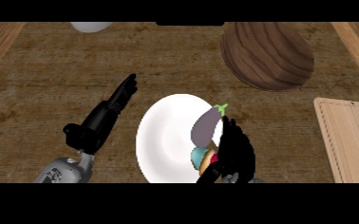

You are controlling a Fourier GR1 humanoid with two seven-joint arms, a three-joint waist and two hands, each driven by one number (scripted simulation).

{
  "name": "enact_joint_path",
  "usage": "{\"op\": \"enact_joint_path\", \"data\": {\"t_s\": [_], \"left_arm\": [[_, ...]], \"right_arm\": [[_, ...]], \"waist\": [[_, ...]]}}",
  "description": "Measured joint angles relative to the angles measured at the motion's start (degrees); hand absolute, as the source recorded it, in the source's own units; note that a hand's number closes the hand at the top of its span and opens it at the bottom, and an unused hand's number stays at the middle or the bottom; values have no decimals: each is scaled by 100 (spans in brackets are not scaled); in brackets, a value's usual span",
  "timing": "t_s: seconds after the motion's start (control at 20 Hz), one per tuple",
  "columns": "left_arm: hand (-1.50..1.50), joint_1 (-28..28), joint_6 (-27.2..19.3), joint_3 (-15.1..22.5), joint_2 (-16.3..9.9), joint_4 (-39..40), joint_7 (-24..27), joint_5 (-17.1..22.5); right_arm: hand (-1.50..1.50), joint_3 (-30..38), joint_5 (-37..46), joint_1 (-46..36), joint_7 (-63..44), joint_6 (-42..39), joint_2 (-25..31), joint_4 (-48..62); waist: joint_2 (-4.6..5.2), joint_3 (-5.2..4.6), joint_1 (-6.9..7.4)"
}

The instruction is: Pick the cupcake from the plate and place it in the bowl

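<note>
The teal-frosted cupcake (201,155) sits on the round white plate (165,137), half wrapped by the black right hand (231,154). The purple eggplant (207,127) touching it could easily get knocked. Left hand (105,118) is left uncurled.

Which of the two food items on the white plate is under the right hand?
The cupcake, teal and partly hidden beneath the right hand. The purple eggplant lies just beyond the fingers.

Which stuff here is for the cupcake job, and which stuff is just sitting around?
For the job: cupcake, white plate, brown wooden bowl, right hand.

Just sitting around: eggplant on the plate, wooden board at the right edge, resting left hand.
</note>
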State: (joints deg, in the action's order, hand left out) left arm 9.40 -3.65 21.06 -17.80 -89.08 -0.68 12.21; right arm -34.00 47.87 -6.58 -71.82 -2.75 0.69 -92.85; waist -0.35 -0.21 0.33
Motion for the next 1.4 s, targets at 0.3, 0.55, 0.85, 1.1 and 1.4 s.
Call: {"op": "enact_joint_path", "data": {"t_s": [0.3, 0.55, 0.85, 1.1, 1.4], "left_arm": [[0, -70, 26, 5, 31, -31, 54, -136], [0, -13, 127, -103, 25, -33, -34, -92], [0, 63, 214, -138, 102, 2, -2, -140], [0, 148, 271, -97, 170, 74, -8, -189], [0, 206, 287, -181, 225, 115, -64, -210]], "right_arm": [[150, -186, 45, -320, 13, 180, 26, 144], [150, -315, 276, -546, 66, 286, 10, 332], [150, 28, -179, -1840, 647, 23, -3, 1302], [150, 632, -578, -3262, 1684, -489, 7, 2749], [150, 743, -51, -4496, 1831, -233, -35, 4172]], "waist": [[-3, -3, 14], [3, 7, 9], [62, 16, 131], [104, 18, 240], [81, 18, 200]]}}
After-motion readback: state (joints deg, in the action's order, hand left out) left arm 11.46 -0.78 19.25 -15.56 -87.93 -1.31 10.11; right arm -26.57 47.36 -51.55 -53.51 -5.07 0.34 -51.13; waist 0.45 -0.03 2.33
